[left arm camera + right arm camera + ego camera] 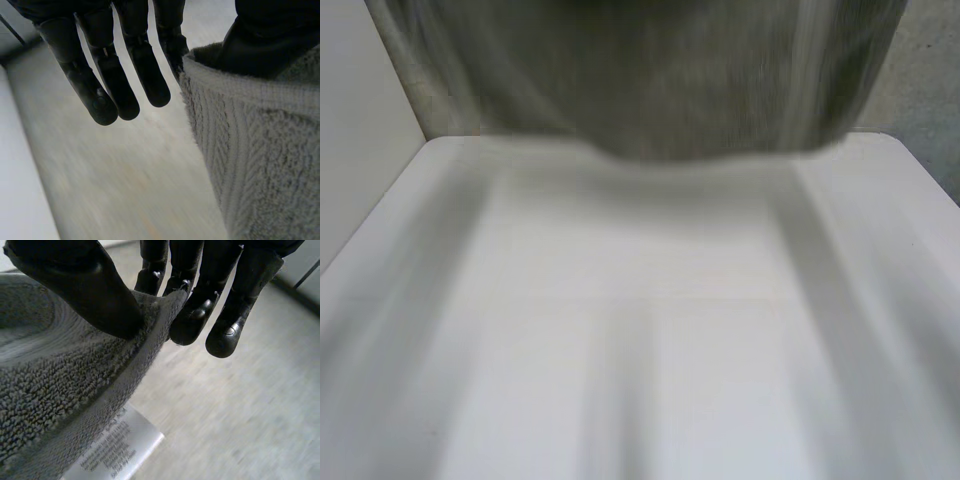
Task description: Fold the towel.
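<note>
The grey towel (650, 80) hangs in the air above the far part of the white table (640, 360), its lower edge blurred by motion. In the left wrist view, my left hand (120, 85) pinches a hemmed edge of the towel (260, 160) between its thumb and one finger, while its other fingers hang straight beside the cloth. In the right wrist view, my right hand (90, 290) presses its thumb onto the towel (50, 390) against its fingers, at an edge of the cloth. A white care label (120, 445) dangles from that edge.
The table's far edge (880, 140) runs mostly behind the hanging cloth. A pale wall (360, 120) stands to the left and a grey wall (930, 90) lies beyond the right corner.
</note>
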Robot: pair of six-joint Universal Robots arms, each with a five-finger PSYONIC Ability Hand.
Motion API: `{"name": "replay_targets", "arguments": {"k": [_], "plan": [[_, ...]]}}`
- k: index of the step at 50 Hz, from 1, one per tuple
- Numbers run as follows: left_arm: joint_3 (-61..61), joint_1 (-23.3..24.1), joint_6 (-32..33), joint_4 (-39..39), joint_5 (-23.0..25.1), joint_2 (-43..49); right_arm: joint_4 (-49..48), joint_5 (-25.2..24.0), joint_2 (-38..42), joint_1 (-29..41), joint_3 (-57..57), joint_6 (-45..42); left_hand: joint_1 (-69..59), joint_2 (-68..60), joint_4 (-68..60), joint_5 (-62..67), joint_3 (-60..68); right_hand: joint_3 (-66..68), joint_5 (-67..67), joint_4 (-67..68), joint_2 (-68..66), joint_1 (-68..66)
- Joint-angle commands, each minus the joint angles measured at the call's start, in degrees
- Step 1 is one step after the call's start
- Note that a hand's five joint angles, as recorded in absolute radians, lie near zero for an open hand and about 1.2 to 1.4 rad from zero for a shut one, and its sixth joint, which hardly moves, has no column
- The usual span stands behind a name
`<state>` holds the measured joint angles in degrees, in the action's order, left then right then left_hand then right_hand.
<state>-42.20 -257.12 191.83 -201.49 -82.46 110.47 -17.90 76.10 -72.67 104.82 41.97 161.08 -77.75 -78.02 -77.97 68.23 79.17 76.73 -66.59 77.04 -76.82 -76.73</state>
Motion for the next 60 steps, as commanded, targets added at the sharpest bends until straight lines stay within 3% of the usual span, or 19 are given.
{"name": "replay_targets", "arguments": {"k": [1, 4, 10, 15, 17, 21, 23, 31, 37, 42, 50, 60], "plan": [[1.8, -0.3, 0.3, 1.1, -0.8, -0.3, 9.3, -7.1, 4.4, -1.6, -9.0, 2.2, -2.3, -2.0, -2.0, 1.8, 0.8, 3.3, -3.4, 3.0, -3.2, -3.3], [-1.7, -0.7, 0.1, 1.8, -0.6, -0.3, 12.8, -9.8, 5.6, -1.6, -8.4, 1.6, -2.3, -2.0, -2.0, 1.8, 0.8, 3.3, -3.4, 3.0, -3.2, -3.3], [-23.2, -1.7, 0.8, 0.3, 1.9, -2.7, 14.7, -12.8, 7.4, -1.7, -2.4, 0.7, -2.3, -2.0, -2.0, 1.8, 0.8, 3.3, -3.4, 3.0, -3.2, -3.3], [-39.8, -5.3, 0.9, -5.6, 6.6, -3.1, 14.3, -19.1, 7.4, -1.7, 15.4, -6.2, -2.3, -2.0, -2.0, 1.8, 0.8, 3.3, -3.4, 3.0, -3.2, -3.3], [-49.4, -6.4, 1.2, -10.7, 9.8, -2.1, 14.2, -20.5, 7.3, -1.7, 20.6, -8.5, -2.3, -2.0, -2.0, 1.8, 0.8, 3.3, -3.4, 3.0, -3.2, -3.3], [-56.9, -7.2, 2.2, -15.8, 12.3, 0.7, 13.7, -22.0, 7.3, -1.7, 30.1, -13.0, -2.3, -2.0, -2.0, 1.8, 0.8, 3.3, -3.4, 3.0, -3.2, -3.3], [-61.9, -7.2, 5.6, -19.1, 13.9, 3.3, 12.6, -22.1, 7.1, -1.7, 38.0, -17.0, -2.3, -2.0, -2.0, 1.8, 0.8, 3.3, -3.4, 3.0, -3.2, -3.3], [-67.7, -8.0, 15.3, -20.4, 15.2, 3.6, 11.3, -21.4, 4.1, -2.4, 49.9, -21.3, -2.3, -2.0, -2.0, 1.8, 0.8, 3.3, -3.4, 3.0, -3.2, -3.3], [-68.6, -10.0, 15.7, -20.3, 15.2, 2.3, 11.2, -19.9, -3.4, -6.1, 54.4, -20.1, -2.3, -2.0, -2.0, 1.8, 0.8, 3.3, -3.4, 3.0, -3.2, -3.3], [-69.5, -10.4, 15.6, -20.3, 15.2, 0.0, 11.1, -16.0, -10.2, -9.5, 58.0, -12.6, -2.3, -2.0, -2.0, 1.8, 0.8, 3.3, -3.4, 3.0, -3.2, -3.3], [-71.4, -10.0, 15.4, -21.0, 15.0, -0.5, 8.5, -13.9, -12.7, -16.8, 63.0, -2.6, -2.3, -2.0, -2.0, 1.8, 0.8, 3.3, -3.4, 3.0, -3.2, -3.3], [-71.1, -9.2, 15.2, -21.1, 14.6, 1.7, 3.4, -13.4, -12.1, -17.1, 68.0, -1.6, -2.3, -2.0, -2.0, 1.8, 0.8, 3.3, -3.4, 3.0, -3.2, -3.3]]}}
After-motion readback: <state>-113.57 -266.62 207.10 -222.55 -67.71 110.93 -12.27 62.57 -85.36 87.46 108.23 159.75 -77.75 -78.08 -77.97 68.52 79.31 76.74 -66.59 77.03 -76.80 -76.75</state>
